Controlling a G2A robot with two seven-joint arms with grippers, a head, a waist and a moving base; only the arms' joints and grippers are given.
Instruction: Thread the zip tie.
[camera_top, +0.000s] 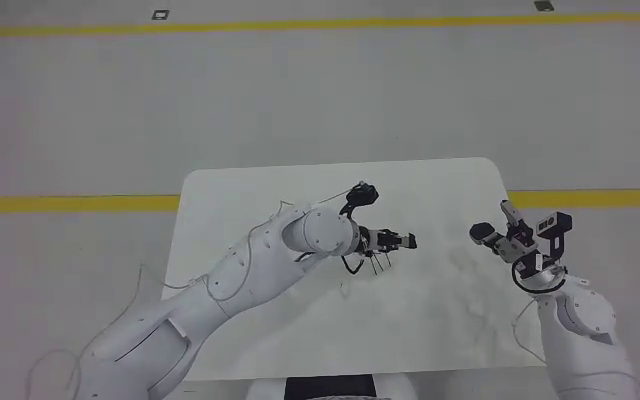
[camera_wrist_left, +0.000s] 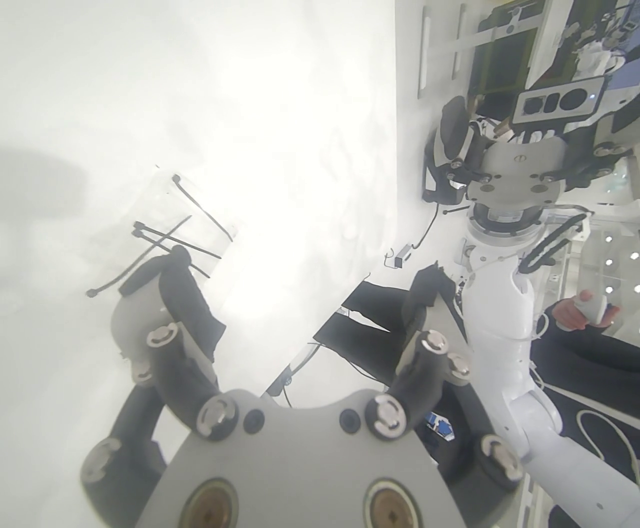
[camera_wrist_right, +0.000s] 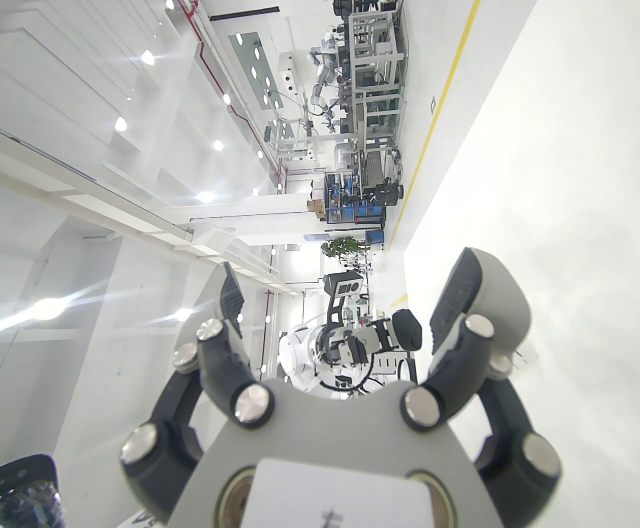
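Jaws of left arm (camera_top: 260, 260) spread wide by zip ties (camera_wrist_left: 202, 207) on table (camera_wrist_left: 250, 100) (nothing gripped), right jaws parted, empty.

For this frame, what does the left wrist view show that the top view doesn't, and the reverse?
Left wrist adds: black zip ties as separate crossed strips on what looks like a clear sheet, right beside the open left claw. Top view adds: the whole outline of the white table and yellow floor lines. Both: the left claw by the ties, and the open right claw apart from them, empty.
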